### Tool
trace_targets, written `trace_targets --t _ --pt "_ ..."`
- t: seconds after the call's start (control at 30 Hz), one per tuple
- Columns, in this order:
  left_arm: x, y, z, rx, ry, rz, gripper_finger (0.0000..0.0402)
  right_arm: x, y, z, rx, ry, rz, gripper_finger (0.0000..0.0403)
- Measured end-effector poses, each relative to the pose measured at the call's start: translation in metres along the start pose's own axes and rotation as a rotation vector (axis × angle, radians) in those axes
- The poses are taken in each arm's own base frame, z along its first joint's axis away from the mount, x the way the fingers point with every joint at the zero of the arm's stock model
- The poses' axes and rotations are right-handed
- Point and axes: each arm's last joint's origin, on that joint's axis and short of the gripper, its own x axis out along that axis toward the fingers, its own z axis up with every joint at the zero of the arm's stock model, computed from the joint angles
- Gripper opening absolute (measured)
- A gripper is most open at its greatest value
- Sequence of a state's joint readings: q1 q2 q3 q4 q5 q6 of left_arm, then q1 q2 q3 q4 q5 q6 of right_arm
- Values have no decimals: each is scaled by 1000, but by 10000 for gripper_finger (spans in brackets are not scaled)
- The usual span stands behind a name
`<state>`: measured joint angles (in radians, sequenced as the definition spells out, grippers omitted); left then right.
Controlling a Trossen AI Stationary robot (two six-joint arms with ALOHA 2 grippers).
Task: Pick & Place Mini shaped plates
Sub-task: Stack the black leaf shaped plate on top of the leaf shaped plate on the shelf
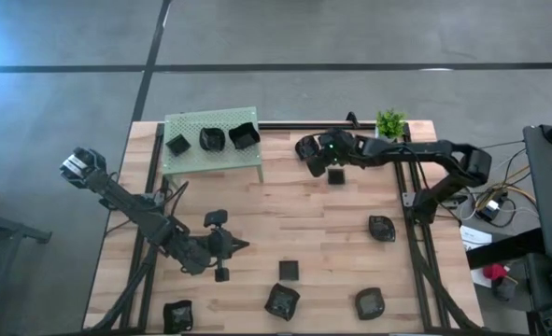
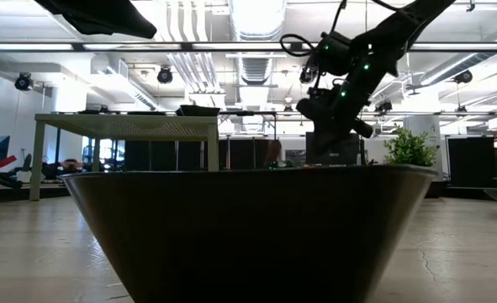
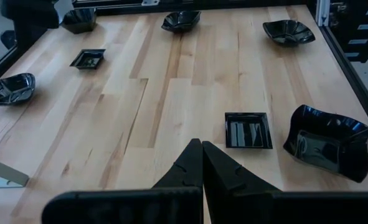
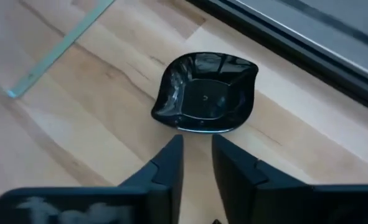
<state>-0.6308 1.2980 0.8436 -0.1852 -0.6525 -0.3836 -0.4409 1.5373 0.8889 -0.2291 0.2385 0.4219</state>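
Three small black dishes sit on the green perforated platform (image 1: 210,154) at the table's far left. More mini plates lie about the wood, among them a square one (image 1: 336,175) and an angular one (image 1: 381,227). My right gripper (image 1: 315,155) hovers at the far middle of the table. Its fingers are slightly open (image 4: 197,142), just short of a wavy-rimmed black dish (image 4: 205,93) and not touching it. My left gripper (image 1: 238,245) waits shut (image 3: 202,148) over the near left. A square plate (image 3: 248,129) and an angular dish (image 3: 327,142) lie ahead of it.
A small potted plant (image 1: 390,122) stands at the far edge behind the right arm. Three dishes (image 1: 282,301) (image 1: 369,301) (image 1: 177,315) lie along the near edge. One big black dish (image 2: 248,227) fills the low view's foreground. Bare wood lies at the table's middle.
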Motion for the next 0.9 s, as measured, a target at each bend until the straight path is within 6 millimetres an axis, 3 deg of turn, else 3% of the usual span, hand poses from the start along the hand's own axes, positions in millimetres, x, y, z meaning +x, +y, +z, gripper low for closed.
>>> trace_targets --t 0.33,0.6,0.9 --pt "0 0 0 -5 -1 -1 0 36 -19 11 143 63 -61 154" --pt "0 0 0 -12 -3 -5 0 59 -30 17 188 118 -61 161" --pt "0 0 1 -14 -3 -9 0 71 -36 18 204 136 -80 162"
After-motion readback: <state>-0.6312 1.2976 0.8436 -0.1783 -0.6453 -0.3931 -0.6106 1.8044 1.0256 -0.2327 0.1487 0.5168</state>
